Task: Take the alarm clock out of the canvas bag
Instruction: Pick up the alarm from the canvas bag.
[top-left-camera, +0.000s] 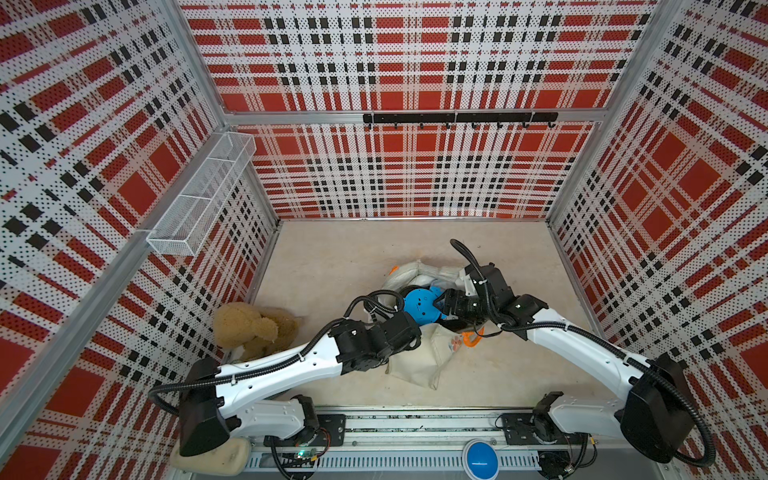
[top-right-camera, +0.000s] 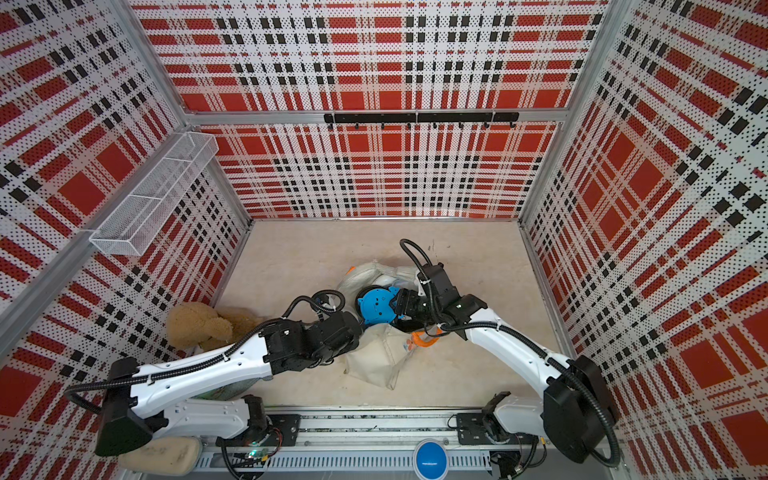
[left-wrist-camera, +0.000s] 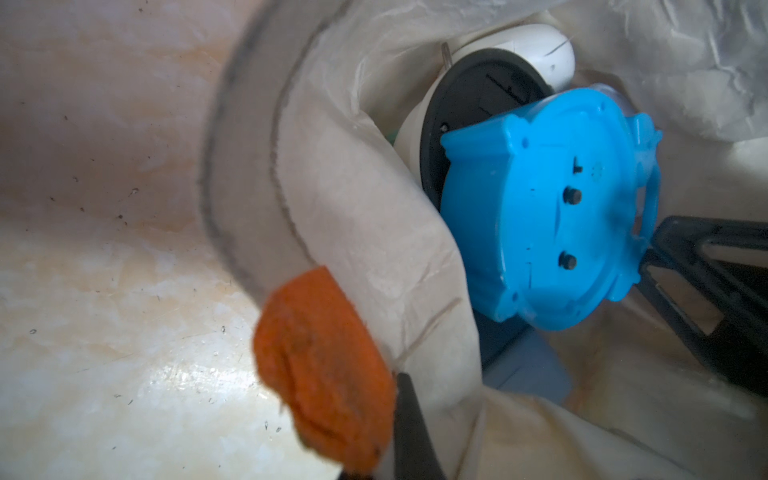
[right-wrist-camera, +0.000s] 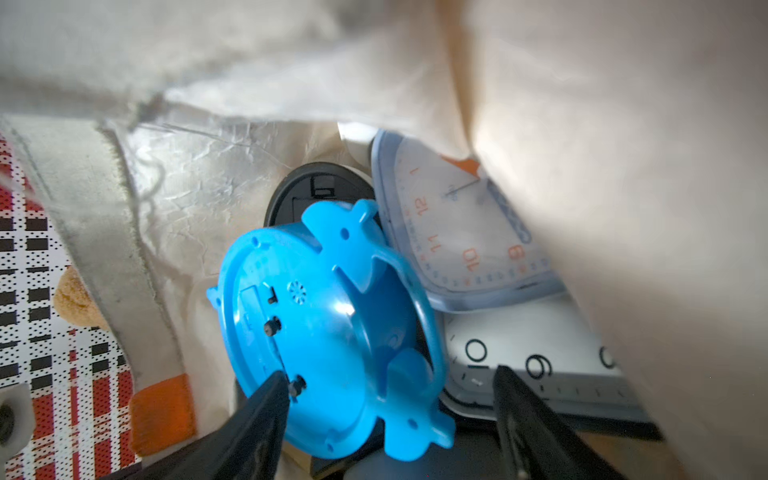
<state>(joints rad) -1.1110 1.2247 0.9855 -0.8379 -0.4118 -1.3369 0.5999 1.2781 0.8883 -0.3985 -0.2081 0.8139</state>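
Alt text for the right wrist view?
A blue alarm clock, back toward the camera, sits between the open fingers of the right gripper inside the canvas bag. Behind it lie a pale-blue clock with orange numerals, a white clock with black numerals and a dark round clock.

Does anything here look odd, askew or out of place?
Yes. The canvas bag lies crumpled, with other clocks crammed inside at angles. The blue alarm clock sits tilted at its mouth, back toward the cameras, face hidden.

Top views look down from high above — both wrist views closely share the alarm clock (left-wrist-camera: 540, 208).
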